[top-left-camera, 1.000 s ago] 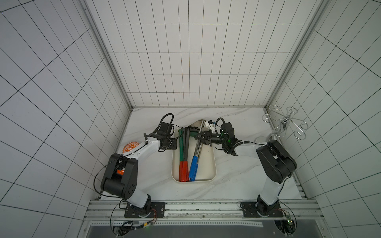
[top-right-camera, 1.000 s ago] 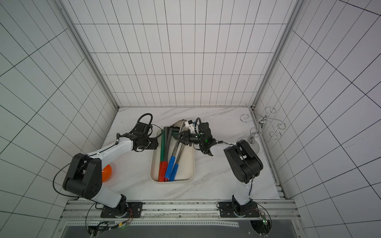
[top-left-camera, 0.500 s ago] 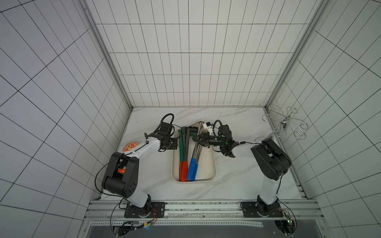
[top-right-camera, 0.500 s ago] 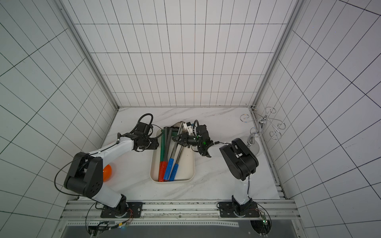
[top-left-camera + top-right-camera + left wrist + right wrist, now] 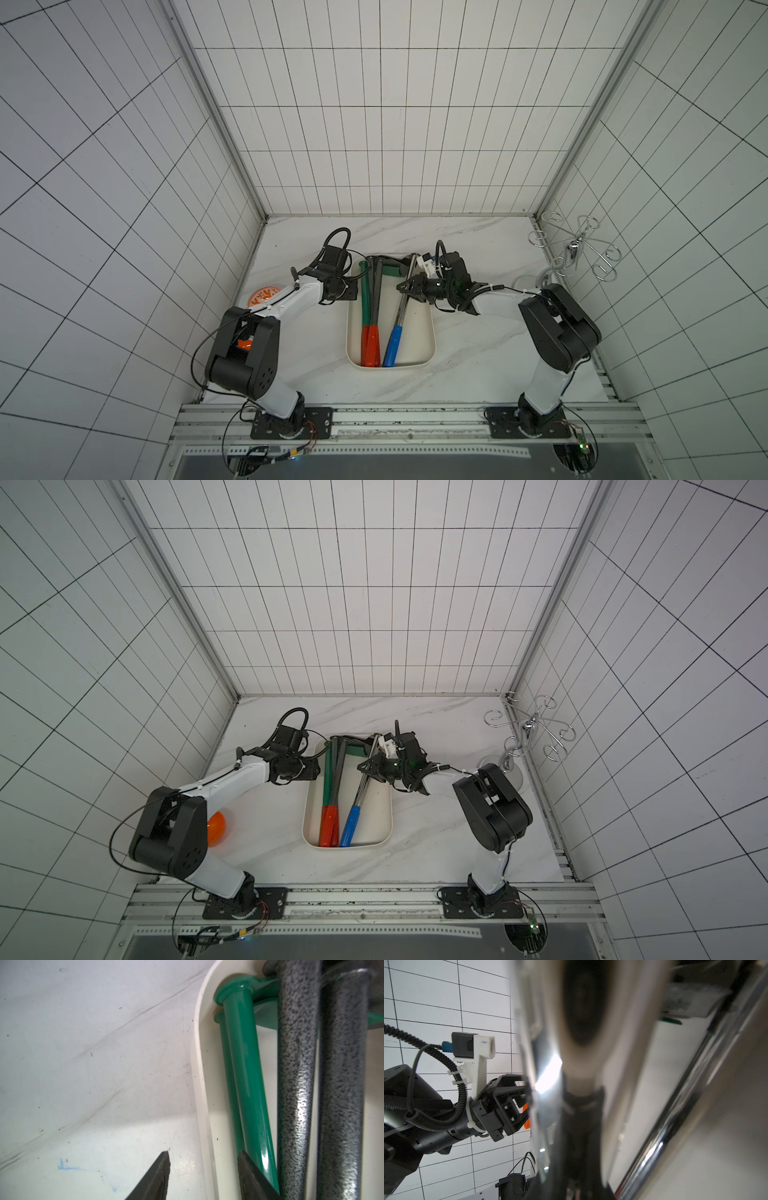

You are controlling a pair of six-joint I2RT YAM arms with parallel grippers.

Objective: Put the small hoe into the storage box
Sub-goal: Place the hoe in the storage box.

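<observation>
Cream plastic makes up the one storage box (image 5: pixel 419 340), set lengthwise on the white marble surface (image 5: pixel 478 374) between the two arms. Six long tools lie in it with their grips toward the near wall. Four have red grips: two green-shafted tools (image 5: pixel 365 299) and two grey speckled tools (image 5: pixel 376 299), side by side. The fifth is the small hoe (image 5: pixel 394 345), its blue grip down at the near end, hiding the sixth tool's blue grip, and its chrome shaft slanting toward the far right corner. Level with those grips, one orange bowl (image 5: pixel 216 829) sits by the left arm's elbow. Further back, the right pincer (image 5: pixel 403 287) is clamped on the small hoe's shaft. Opposite it, the left pincer (image 5: pixel 203 1155) is spread apart astride the box's left wall, gripping nothing. Farthest back on the right stands one chrome hook rack (image 5: pixel 573 249).
</observation>
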